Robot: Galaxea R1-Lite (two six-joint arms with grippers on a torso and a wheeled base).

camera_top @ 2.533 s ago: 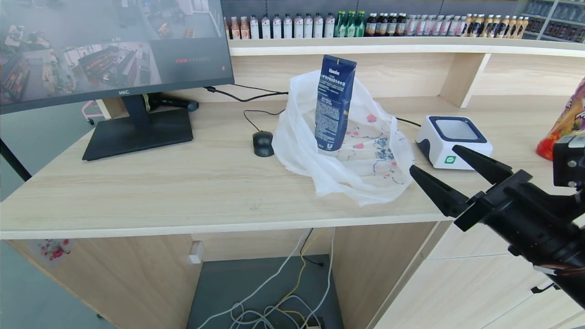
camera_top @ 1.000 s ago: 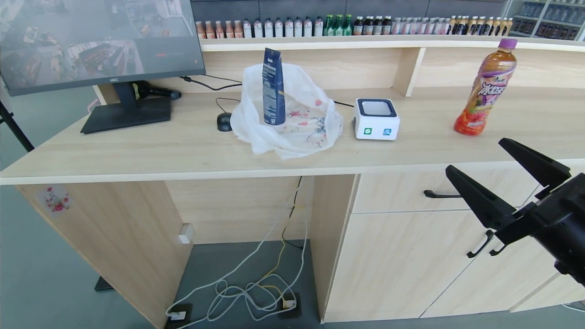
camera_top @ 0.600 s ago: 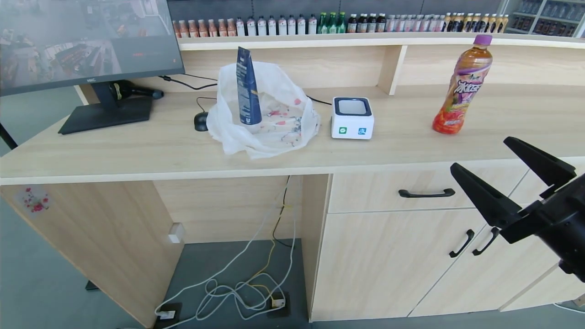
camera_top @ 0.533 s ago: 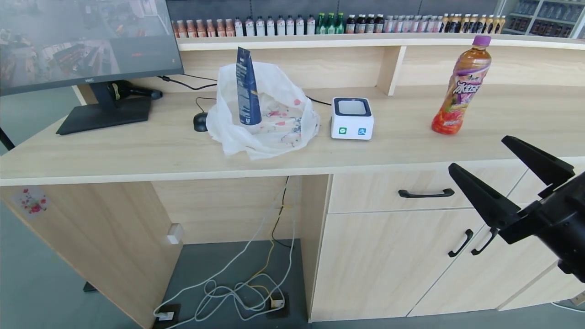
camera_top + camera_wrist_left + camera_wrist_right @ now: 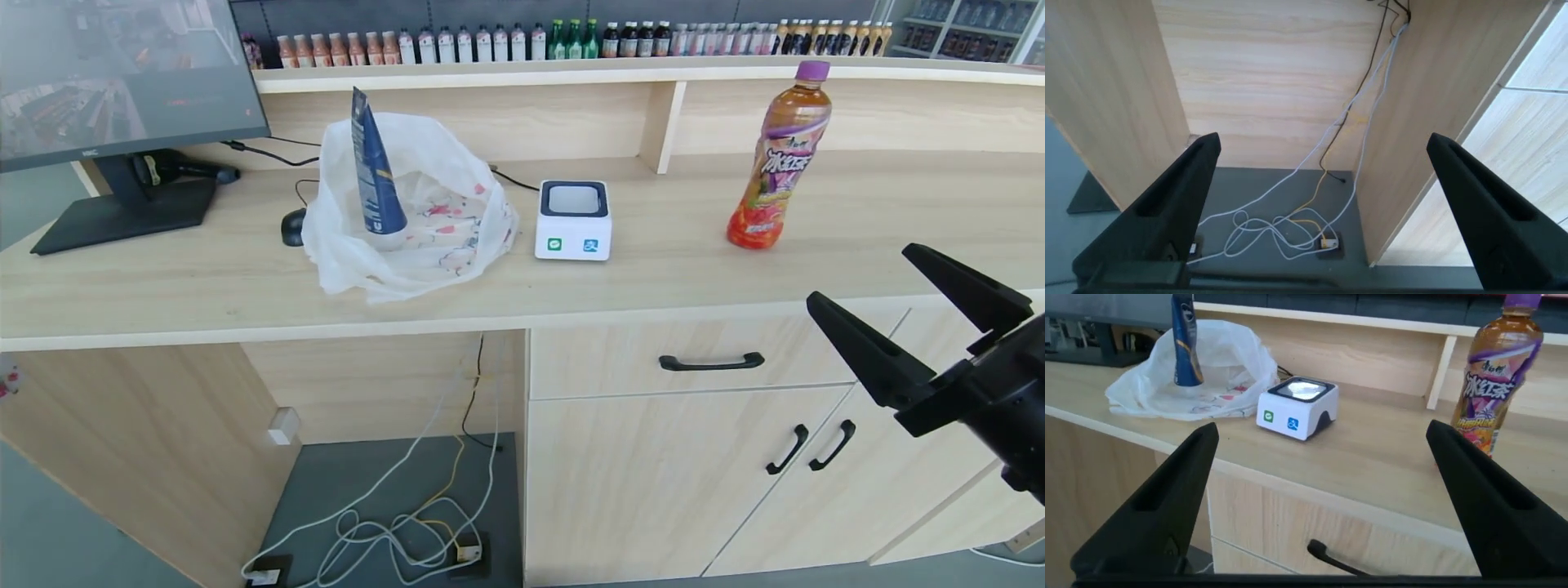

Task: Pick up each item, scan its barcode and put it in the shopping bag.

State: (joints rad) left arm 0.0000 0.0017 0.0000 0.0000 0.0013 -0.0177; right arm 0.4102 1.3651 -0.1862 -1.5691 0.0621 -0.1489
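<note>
Right hand (image 5: 857,273) spread wide, orange bottle (image 5: 771,175) upright

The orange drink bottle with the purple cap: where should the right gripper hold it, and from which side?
Probably the labelled middle of the orange drink bottle, below its narrowing shoulder, coming level from the robot's side. It stands upright with bare counter around it, and the open right gripper is in front, a little higher than the counter top.
</note>
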